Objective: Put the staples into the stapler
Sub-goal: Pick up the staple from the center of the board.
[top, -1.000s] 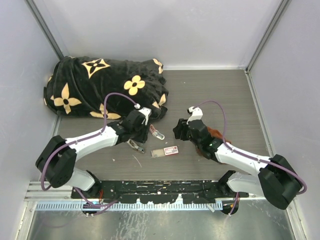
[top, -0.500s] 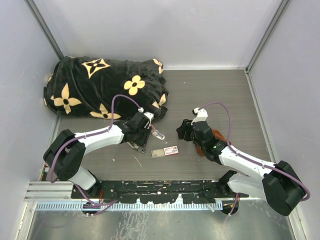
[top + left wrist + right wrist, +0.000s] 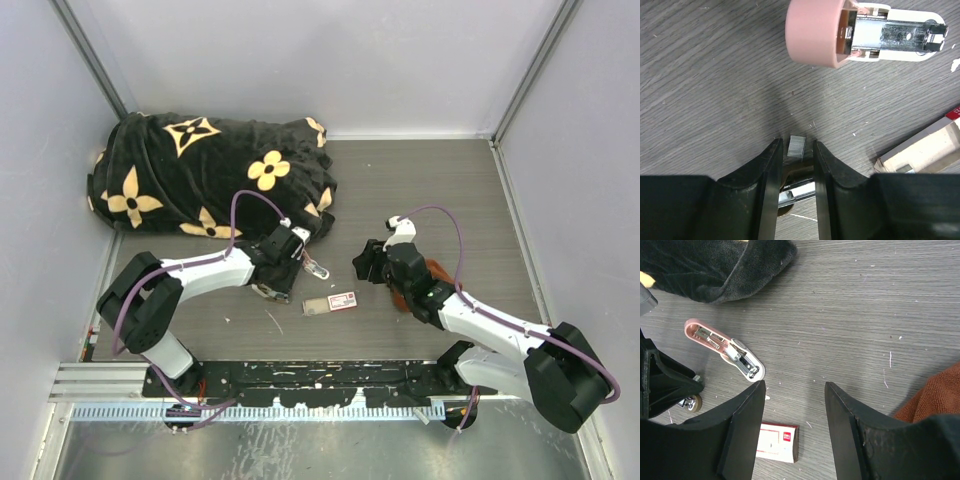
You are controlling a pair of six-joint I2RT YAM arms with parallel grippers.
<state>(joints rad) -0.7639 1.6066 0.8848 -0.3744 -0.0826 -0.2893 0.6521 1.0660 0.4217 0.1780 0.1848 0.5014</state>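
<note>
**Staple strip lies crosswise to the stapler's channel**

In your left wrist view, the left claw (image 3: 796, 144) has its fingers drawn close on either side of a short strip of staples (image 3: 797, 147) at the lower middle of the frame. You cannot tell whether they pinch it or only flank it. The stapler (image 3: 875, 35) lies on the surface (image 3: 715, 90) at the upper right of that frame, apart from the claw. Its long axis runs left to right, pink end to the left and white end to the right, with the metal channel bared and facing up. The strip appears to run top to bottom, so it looks crosswise to the channel. You will likely need to turn it into line before feeding it in. The left claw is the nearer one. The right claw (image 3: 796, 387) stands spread and empty, well to the stapler's right in the top view. The staple box (image 3: 935, 150) rests at the lower right.
</note>
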